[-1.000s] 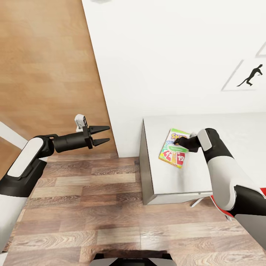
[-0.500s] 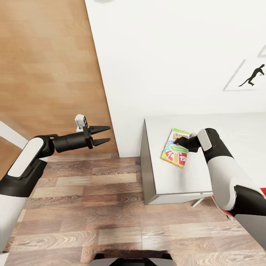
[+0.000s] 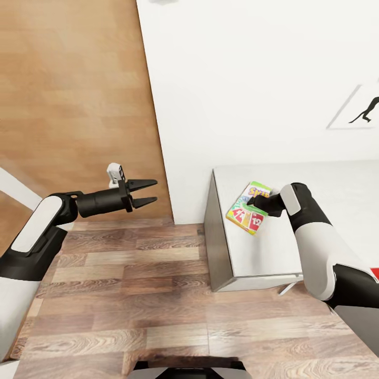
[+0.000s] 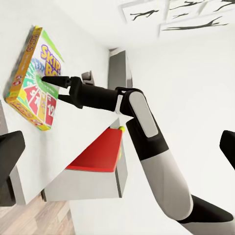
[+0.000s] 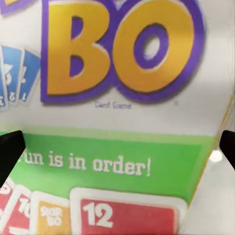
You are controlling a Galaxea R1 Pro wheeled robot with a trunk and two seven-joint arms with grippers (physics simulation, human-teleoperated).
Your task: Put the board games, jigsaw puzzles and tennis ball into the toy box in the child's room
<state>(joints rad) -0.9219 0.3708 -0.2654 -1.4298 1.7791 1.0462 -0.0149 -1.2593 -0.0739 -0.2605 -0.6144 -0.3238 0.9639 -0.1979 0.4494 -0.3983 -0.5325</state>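
- Since a second ago the whole head view has slid sideways, so the camera moved; the SKIP BO game (image 3: 249,207) now looks more turned under the right claw (image 3: 252,200).
- Right arm reaches forward, elbow bent, claw fingers parted over the box on the pale surface (image 3: 263,252).
- Left claw (image 3: 149,192) hangs open above the wood floor (image 3: 158,295).
- One game box is visible.
- Left wrist view adds a red seat (image 4: 95,154); right wrist view reads the box print.

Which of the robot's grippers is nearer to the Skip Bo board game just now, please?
Right. The right gripper is at the Skip Bo board game itself; the left gripper hangs over the floor, well away from it.
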